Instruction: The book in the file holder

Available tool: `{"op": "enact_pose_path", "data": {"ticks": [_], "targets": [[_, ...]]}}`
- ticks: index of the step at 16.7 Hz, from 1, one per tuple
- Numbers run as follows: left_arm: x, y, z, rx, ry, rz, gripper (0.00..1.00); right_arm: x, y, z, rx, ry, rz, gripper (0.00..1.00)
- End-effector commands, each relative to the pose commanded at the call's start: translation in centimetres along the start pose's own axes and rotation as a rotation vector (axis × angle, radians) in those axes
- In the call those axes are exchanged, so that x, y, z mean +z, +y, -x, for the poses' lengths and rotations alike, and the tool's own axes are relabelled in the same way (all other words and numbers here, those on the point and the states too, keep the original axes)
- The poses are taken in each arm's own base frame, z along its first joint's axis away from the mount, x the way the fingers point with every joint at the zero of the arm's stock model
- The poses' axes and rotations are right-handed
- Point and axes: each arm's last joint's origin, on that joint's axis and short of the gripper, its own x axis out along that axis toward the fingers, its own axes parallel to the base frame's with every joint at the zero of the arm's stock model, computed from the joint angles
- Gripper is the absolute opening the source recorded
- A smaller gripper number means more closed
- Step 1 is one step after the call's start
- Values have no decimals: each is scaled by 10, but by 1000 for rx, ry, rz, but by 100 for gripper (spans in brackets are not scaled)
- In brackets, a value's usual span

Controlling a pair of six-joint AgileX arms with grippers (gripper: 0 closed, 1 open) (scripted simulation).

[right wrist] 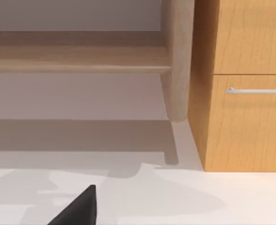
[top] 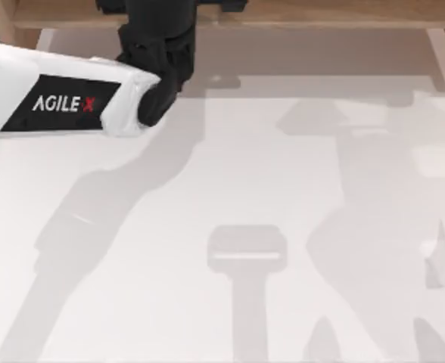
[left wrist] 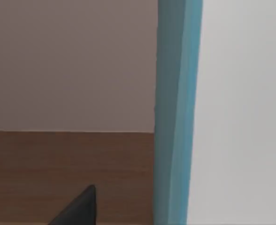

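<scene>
The book (left wrist: 178, 112) stands close in front of the left wrist camera, its teal-blue edge upright and its white cover (left wrist: 243, 112) beside it. One black fingertip (left wrist: 79, 208) of my left gripper stands clear of the book, with a gap between them. Behind the book lie a light-brown wood surface (left wrist: 67, 159) and a greyish wall, and I cannot tell whether they belong to the file holder. From above, my left gripper (top: 162, 30) reaches to the wooden shelf (top: 321, 13) at the table's far edge. My right gripper shows as one black fingertip (right wrist: 79, 208) low over the white table.
A wooden cabinet with a drawer and a metal handle (right wrist: 257, 90) stands by the shelf's leg (right wrist: 178, 61) in the right wrist view. The white table (top: 230, 227) carries arm shadows.
</scene>
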Motion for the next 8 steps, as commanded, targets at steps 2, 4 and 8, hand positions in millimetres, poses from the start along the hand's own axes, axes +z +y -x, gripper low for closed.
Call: {"op": "enact_pose_path", "data": {"ticks": [2,4,8], "targets": [[0,0,0,0,0,0,92,0,0,0,0,0,0,100],[0,0,0,0,0,0,77,0,0,0,0,0,0,100],[0,0,0,0,0,0,47,0,0,0,0,0,0,100]]}}
